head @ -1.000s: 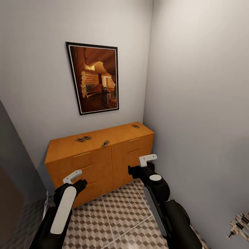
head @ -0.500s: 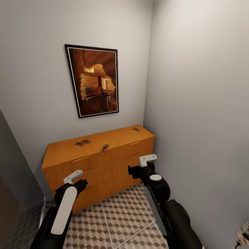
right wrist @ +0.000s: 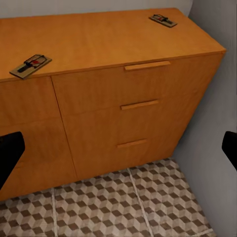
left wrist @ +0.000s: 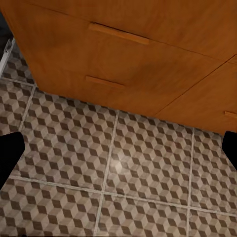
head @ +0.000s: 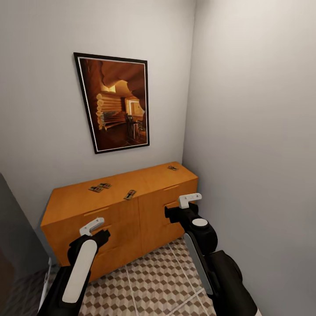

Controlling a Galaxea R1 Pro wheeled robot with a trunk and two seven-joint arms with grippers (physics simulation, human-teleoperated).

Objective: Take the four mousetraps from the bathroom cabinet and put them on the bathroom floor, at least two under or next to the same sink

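Orange-tan cabinet (head: 118, 206) top, four tiny tan mousetraps (head: 130, 194), both pincers' fingers spread apart

1. I see the cabinet (head: 118, 206) standing on the bathroom floor (head: 149, 281), in the corner.
2. Four mousetraps lie on its flat top: two touching (head: 99, 188), one near the front edge (head: 130, 194), one far right (head: 173, 167).

Head looks down at cabinet (head: 118, 210); wrists nearer, sharing drawer fronts.
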